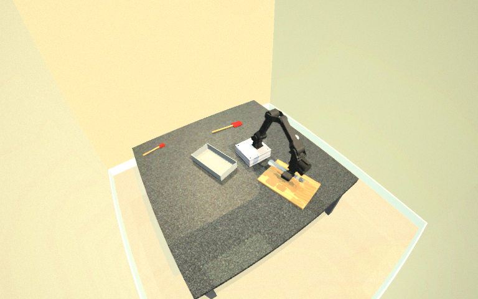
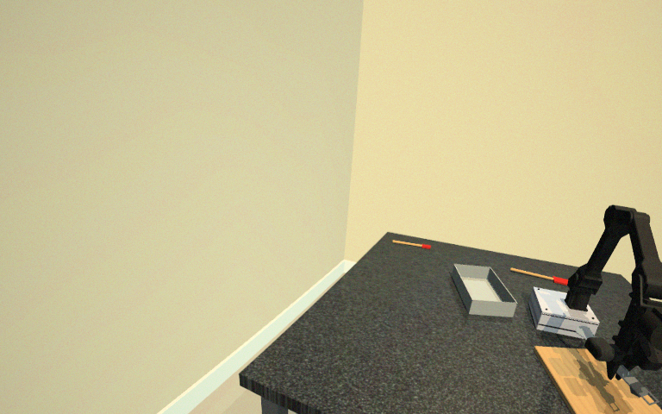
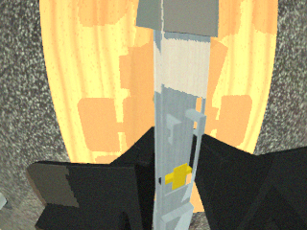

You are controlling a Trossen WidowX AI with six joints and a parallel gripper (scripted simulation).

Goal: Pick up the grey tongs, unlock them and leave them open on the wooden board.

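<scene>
Grey tongs point(image 1: 277, 166) point(image 2: 633, 385) point(image 3: 175, 107): narrow, pale, with a yellow piece point(image 3: 179, 176)

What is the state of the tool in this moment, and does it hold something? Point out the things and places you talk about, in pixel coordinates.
Tool point(image 1: 291, 177) point(image 2: 615, 374) point(image 3: 169, 132): closed on the grey tongs point(image 1: 275, 164) point(image 2: 636, 385) point(image 3: 181, 64), holding them above the wooden board point(image 1: 299, 195) point(image 2: 561, 365) point(image 3: 62, 57).

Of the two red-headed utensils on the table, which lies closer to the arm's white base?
The larger one, with the wider red head; the smaller utensil lies beyond the roasting tin.
</scene>
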